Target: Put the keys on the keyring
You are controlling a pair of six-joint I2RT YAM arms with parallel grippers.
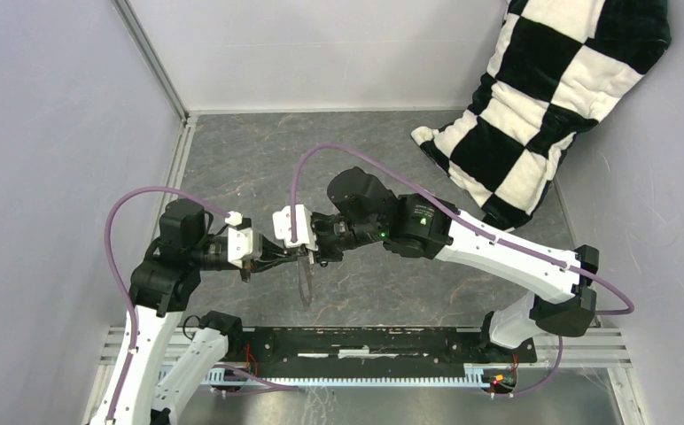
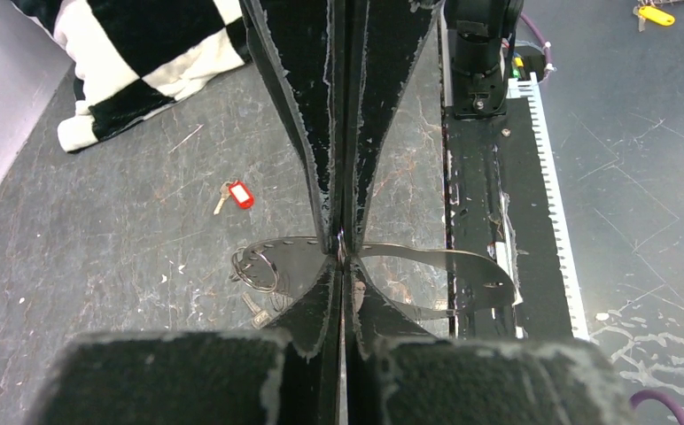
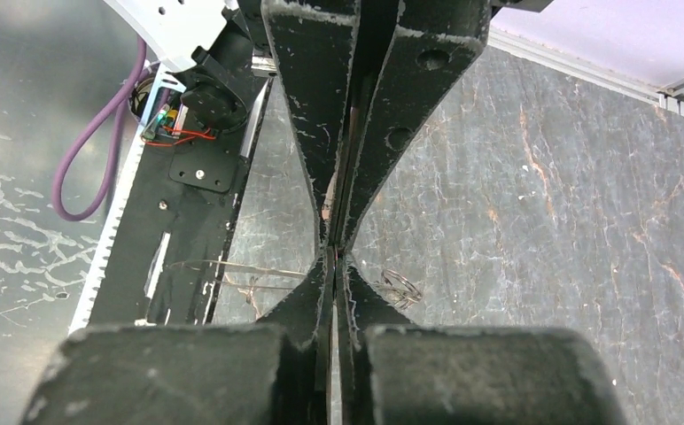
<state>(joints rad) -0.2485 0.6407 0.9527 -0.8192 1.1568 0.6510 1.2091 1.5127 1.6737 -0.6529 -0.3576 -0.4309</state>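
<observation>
- Left gripper (image 2: 339, 273) is clamped tight on the keyring (image 2: 449, 258).
- Red key (image 2: 240, 194) lies loose on the surface (image 2: 126, 266), near the ring, so I judge threading is not finished.
- Right gripper (image 3: 334, 266) pinches the same ring.
</observation>
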